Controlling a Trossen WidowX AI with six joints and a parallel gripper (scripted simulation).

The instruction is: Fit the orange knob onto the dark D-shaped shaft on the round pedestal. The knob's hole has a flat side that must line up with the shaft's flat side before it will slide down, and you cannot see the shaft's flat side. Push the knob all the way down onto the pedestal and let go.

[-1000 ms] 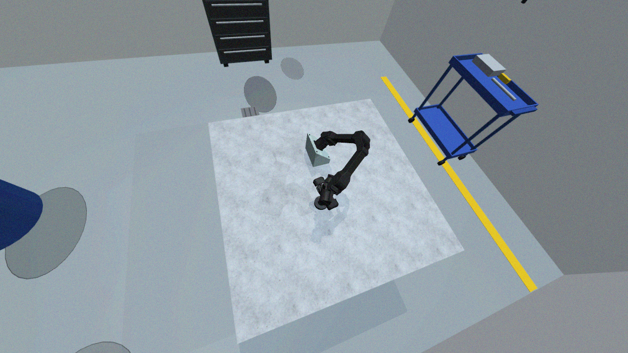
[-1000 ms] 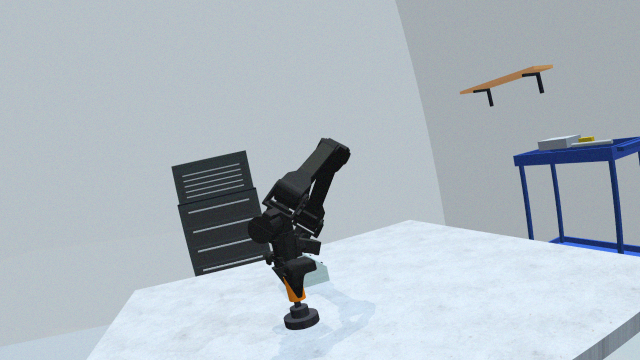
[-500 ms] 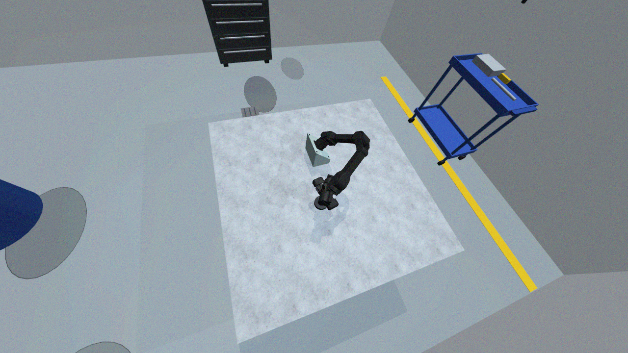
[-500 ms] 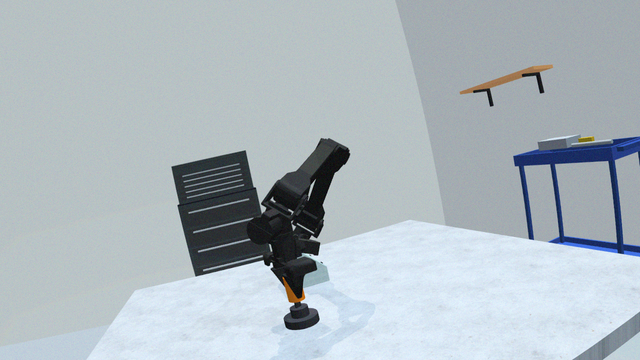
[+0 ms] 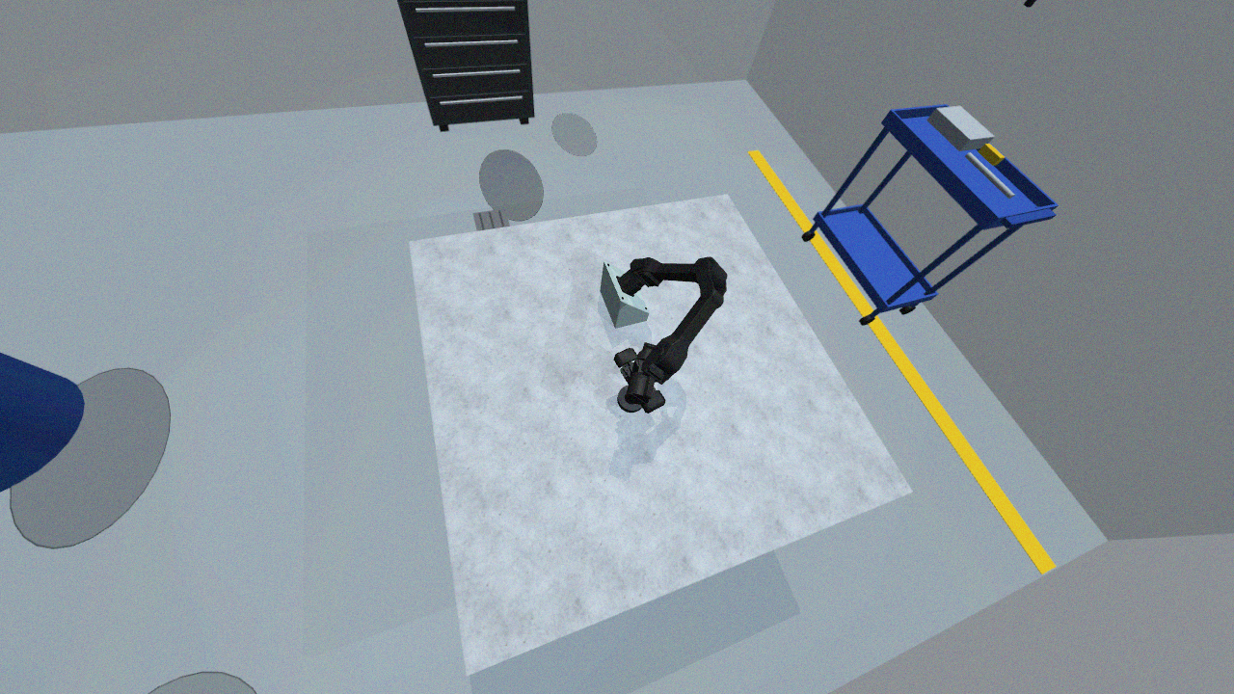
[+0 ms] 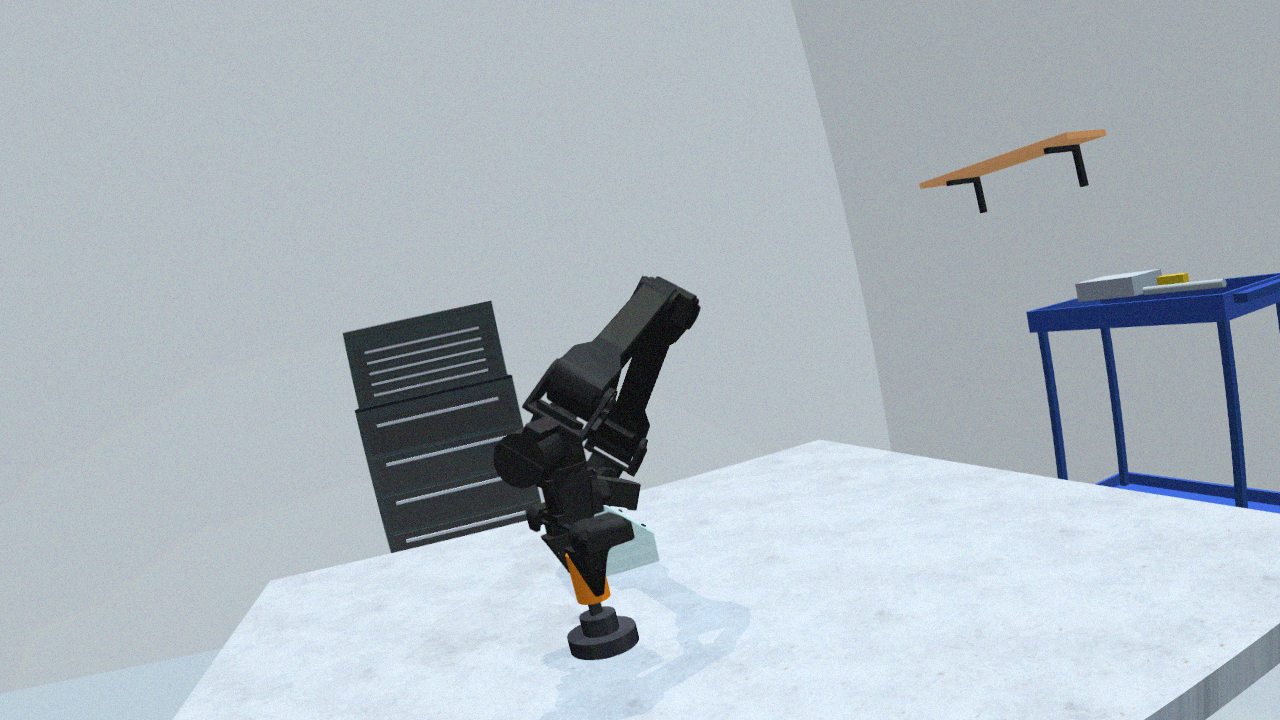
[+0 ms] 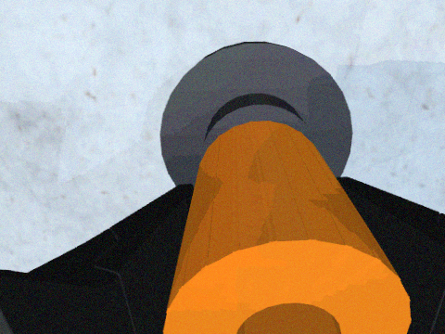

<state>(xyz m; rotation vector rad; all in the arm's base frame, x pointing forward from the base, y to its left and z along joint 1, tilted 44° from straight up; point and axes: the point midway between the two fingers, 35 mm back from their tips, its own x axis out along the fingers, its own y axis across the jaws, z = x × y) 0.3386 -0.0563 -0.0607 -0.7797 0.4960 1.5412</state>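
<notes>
The orange knob is upright or nearly so, its lower end at the top of the dark shaft. A short length of shaft shows between the knob and the raised hub of the round dark pedestal, so the knob is not down on the pedestal. My gripper is shut on the knob, with black fingers on both sides of it. The wrist view shows the knob's top with a round recess. The shaft's flat side and the knob's lower hole are hidden.
A pale green wedge-shaped block stands on the marbled table top by the arm's base. A blue cart and a dark drawer cabinet stand beyond the table.
</notes>
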